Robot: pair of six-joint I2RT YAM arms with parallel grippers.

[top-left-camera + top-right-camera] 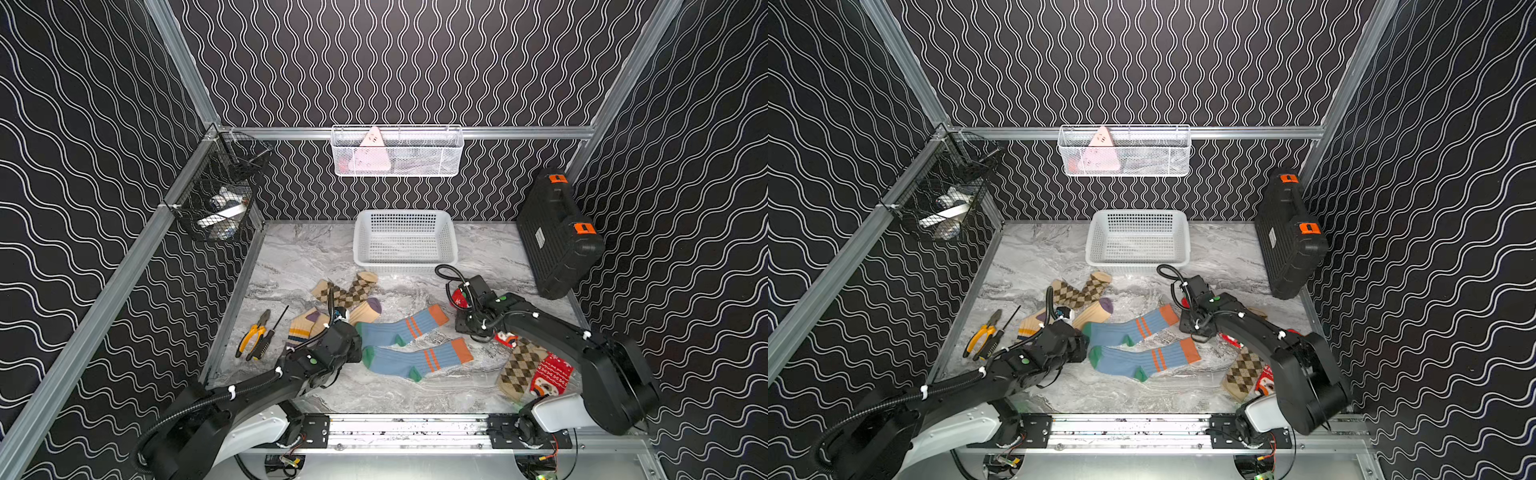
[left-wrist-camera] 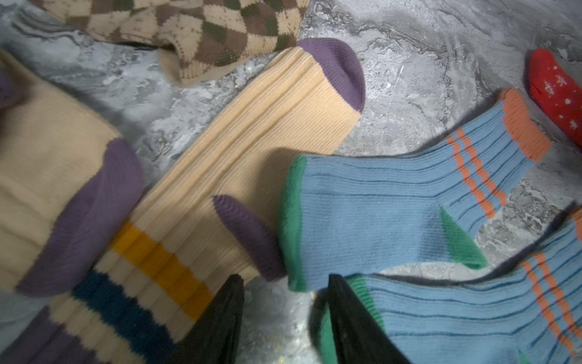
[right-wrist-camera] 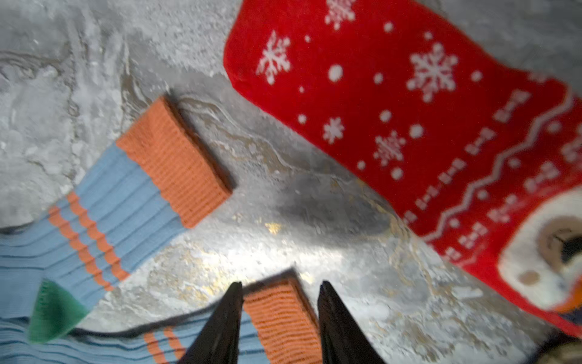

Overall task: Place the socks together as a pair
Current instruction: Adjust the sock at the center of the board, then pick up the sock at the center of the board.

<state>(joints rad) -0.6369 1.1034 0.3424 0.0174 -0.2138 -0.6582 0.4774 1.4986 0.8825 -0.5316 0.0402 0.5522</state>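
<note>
Black fingers (image 3: pixel 220 331) of my right gripper (image 3: pixel 281 285) sit closest in my right wrist view. They stand apart, and the orange cuff of the near blue sock (image 3: pixel 280 321) lies flat between them. So this gripper is partly open and holds nothing, though I cannot tell if a finger brushes the cuff. Just past it lies the far blue sock (image 3: pixel 126 195), and off to the side is a red snowflake sock (image 3: pixel 393 104) with a little animal face. My left gripper (image 2: pixel 285 279) is partly open too. Bare gray surface (image 2: pixel 274 318) shows between its fingers, and it holds nothing. One of its fingers is right at the green toe of the near blue sock. In both top views the two blue socks lie just beside each other in the middle of the surface, green toes toward my left arm and orange cuffs toward my right arm. One cream striped sock (image 1: pixel 365 311) and the other cream striped sock (image 1: pixel 303 328) lie close by my left gripper, and my arm hides part of them. Behind those is a brown diamond sock (image 1: pixel 347 291), bent in a V, near the white basket (image 1: pixel 356 241). On my right side a second brown diamond sock (image 1: pixel 519 368) and a second red sock (image 1: pixel 550 374) lie side by side, touching. Yellow pliers (image 1: pixel 251 334) and a screwdriver (image 1: pixel 272 328) lie at the left edge.
</note>
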